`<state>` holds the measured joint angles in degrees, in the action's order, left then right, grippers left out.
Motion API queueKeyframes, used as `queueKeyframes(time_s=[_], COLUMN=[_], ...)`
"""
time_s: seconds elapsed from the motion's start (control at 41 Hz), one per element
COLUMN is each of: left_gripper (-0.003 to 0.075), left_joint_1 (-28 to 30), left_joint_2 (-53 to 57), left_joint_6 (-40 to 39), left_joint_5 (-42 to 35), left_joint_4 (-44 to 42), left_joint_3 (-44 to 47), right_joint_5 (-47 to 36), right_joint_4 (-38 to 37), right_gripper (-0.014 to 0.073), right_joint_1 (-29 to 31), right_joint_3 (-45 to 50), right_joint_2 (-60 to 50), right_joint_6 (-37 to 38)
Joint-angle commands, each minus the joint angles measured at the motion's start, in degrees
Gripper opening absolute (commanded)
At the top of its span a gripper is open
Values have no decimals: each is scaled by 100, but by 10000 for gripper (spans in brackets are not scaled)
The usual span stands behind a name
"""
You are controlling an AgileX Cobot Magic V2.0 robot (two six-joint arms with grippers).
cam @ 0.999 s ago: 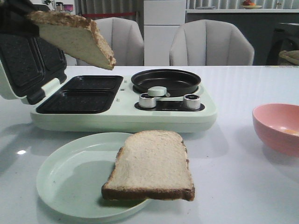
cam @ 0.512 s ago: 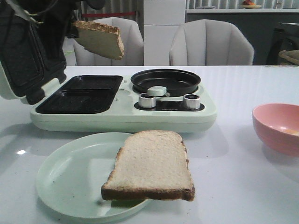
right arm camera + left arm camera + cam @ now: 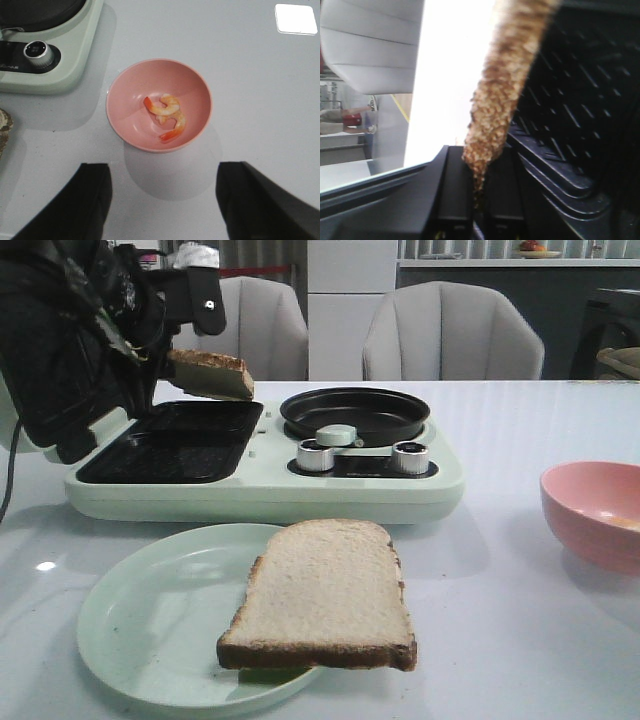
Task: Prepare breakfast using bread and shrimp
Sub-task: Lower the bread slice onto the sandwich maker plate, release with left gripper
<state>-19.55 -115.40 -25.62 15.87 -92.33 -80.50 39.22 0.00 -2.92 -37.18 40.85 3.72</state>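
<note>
My left gripper (image 3: 160, 368) is shut on one bread slice (image 3: 212, 375) and holds it low over the dark sandwich wells (image 3: 175, 440) of the pale green breakfast maker (image 3: 270, 490). In the left wrist view the slice's crust edge (image 3: 505, 85) is pinched between my black fingers (image 3: 457, 190). The second bread slice (image 3: 325, 595) lies half on the pale green plate (image 3: 140, 630) at the front. Two curled orange and whitish shrimp (image 3: 167, 116) lie in the pink bowl (image 3: 125, 107), also seen at the front view's right (image 3: 595, 515). My right gripper (image 3: 162, 197) is open and empty above the table, near the bowl.
The maker has a round black pan (image 3: 355, 412), two silver knobs (image 3: 410, 457) and an open lid (image 3: 45, 390) at the left. Two grey chairs (image 3: 450, 335) stand behind the table.
My left arm has come down and toward the maker with the bread slice, from high above the lid to just over the sandwich wells. The slice on the plate has not moved.
</note>
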Motion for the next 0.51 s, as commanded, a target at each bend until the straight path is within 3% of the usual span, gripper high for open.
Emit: queueKeyframes(time_s=[0.0, 0.292, 0.487], left_gripper=[100, 113, 276], left_joint_1=[50, 50, 50], left_joint_2=[265, 233, 233], left_joint_6=[-94, -94, -94], left_joint_5=[32, -45, -71], left_joint_4=[-106, -106, -106], left_joint_3=[-218, -202, -99], right_joint_5=[-390, -390, -390], right_joint_4=[-53, -53, -53], right_gripper=[549, 549, 549], right_joint_1=[0, 0, 0], right_joint_3=[-151, -151, -151], right_joint_2=[5, 5, 5], right_joint_6=[-18, -18, -18])
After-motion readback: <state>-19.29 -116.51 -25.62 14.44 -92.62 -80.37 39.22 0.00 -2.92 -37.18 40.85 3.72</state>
